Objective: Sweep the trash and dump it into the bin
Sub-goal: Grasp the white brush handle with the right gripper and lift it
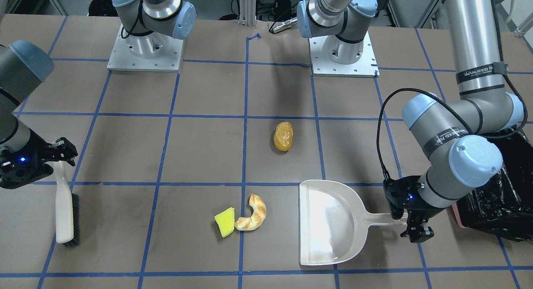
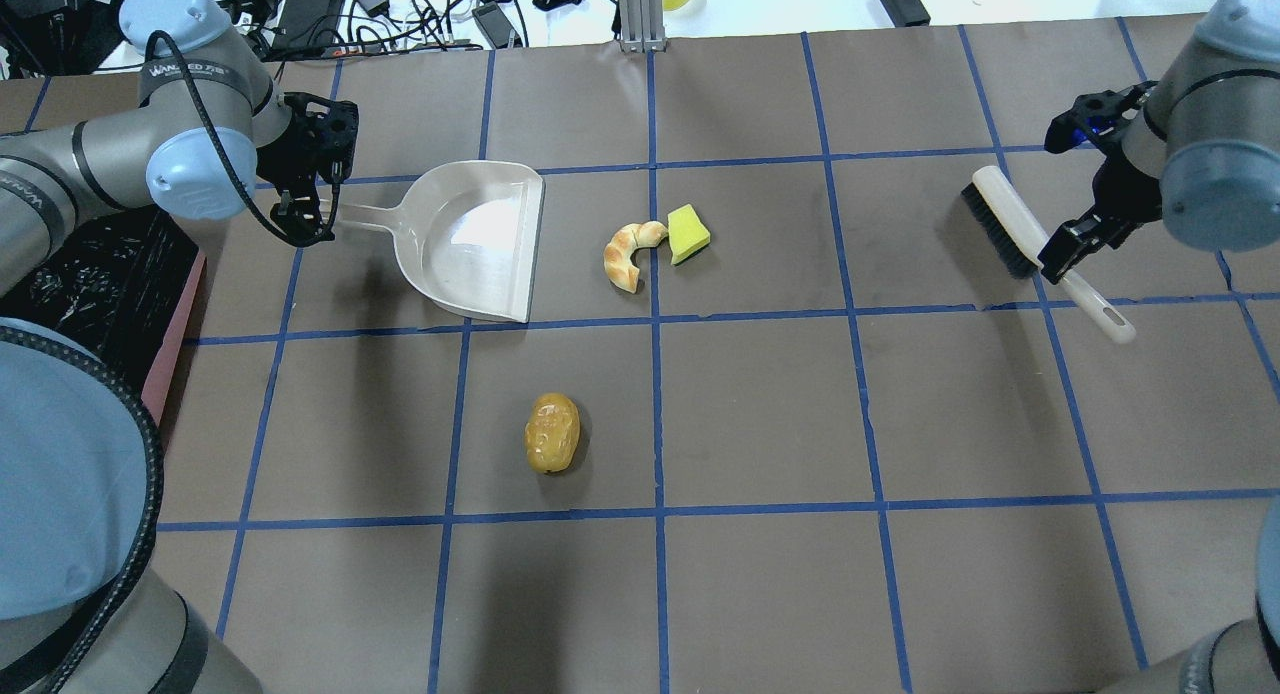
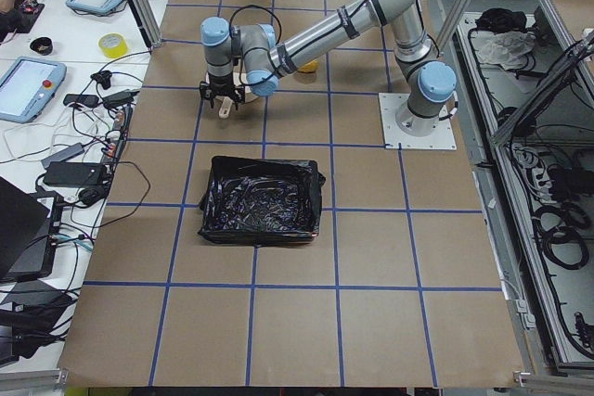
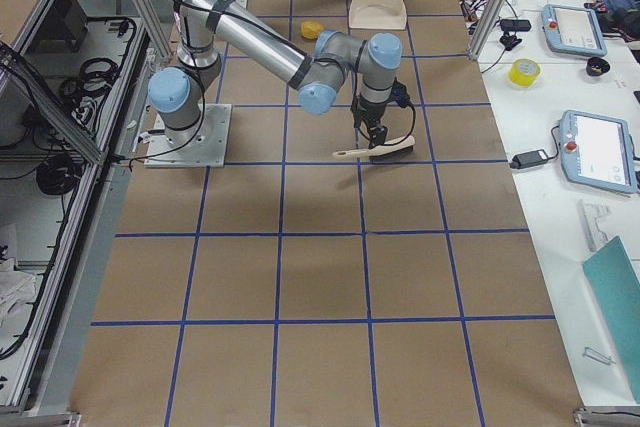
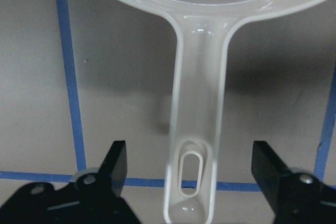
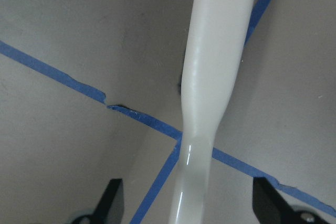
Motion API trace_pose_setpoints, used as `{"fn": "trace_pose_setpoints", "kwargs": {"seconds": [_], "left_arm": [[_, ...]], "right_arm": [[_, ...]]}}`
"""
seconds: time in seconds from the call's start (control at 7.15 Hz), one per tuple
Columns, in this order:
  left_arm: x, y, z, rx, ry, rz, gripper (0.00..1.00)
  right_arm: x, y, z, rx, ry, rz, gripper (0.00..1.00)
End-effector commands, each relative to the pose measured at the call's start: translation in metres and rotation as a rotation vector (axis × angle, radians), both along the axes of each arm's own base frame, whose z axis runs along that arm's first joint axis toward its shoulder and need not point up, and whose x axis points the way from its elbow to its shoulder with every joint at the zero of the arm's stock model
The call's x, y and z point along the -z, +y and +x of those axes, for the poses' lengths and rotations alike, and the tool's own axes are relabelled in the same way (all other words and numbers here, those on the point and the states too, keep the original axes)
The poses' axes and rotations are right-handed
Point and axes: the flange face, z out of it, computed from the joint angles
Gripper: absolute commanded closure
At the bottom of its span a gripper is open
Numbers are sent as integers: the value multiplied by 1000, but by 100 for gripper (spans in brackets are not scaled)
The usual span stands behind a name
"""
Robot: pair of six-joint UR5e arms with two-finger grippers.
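Note:
The glossy golden-brown bun (image 1: pixel 283 136) (image 2: pixel 552 432) lies alone mid-table. The tan-striped croissant piece (image 1: pixel 254 213) (image 2: pixel 630 254) touches the yellow sponge wedge (image 1: pixel 225 222) (image 2: pixel 687 233), in front of the mouth of the cream dustpan (image 1: pixel 329 222) (image 2: pixel 470 239). My left gripper (image 2: pixel 310 199) (image 5: pixel 191 169) is open, its fingers on either side of the dustpan handle (image 5: pixel 197 119) without touching it. My right gripper (image 2: pixel 1080 229) (image 6: pixel 190 198) is open and straddles the handle of a white brush (image 2: pixel 1010 224) (image 6: pixel 210 77) that lies on the table. The pink bin with its black bag (image 3: pixel 260 199) (image 2: pixel 90 284) stands beside my left arm.
The brown table (image 2: pixel 760 404) is marked with a grid of blue tape. Both arm bases (image 1: pixel 143 51) stand at the robot's edge. Cables and devices (image 2: pixel 420 4) lie beyond the far edge. The bin (image 1: pixel 504 197) sits close to the left of the left gripper (image 1: pixel 410 224).

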Motion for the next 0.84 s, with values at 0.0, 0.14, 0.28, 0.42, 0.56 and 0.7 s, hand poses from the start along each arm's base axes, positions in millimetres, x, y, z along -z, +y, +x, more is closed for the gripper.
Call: {"fn": "trace_pose_setpoints", "kwargs": {"seconds": [0.0,0.14,0.28,0.42,0.56,0.7], "left_arm": [[11,-1,0,-19,8,16,22],[12,-2,0,-19,8,17,27],[11,-4,1,-14,8,13,43],[14,-3,1,-11,8,20,59],[12,-4,1,-8,5,16,67],[9,-6,1,-11,4,10,68]], "right_arm": [[21,12,-5,-22,37,56,14],[29,17,-9,-10,41,75,20],[28,17,-9,-4,42,74,33],[26,16,-10,1,46,65,58],[25,16,-11,5,47,62,84],[25,16,-11,7,47,62,97]]}}
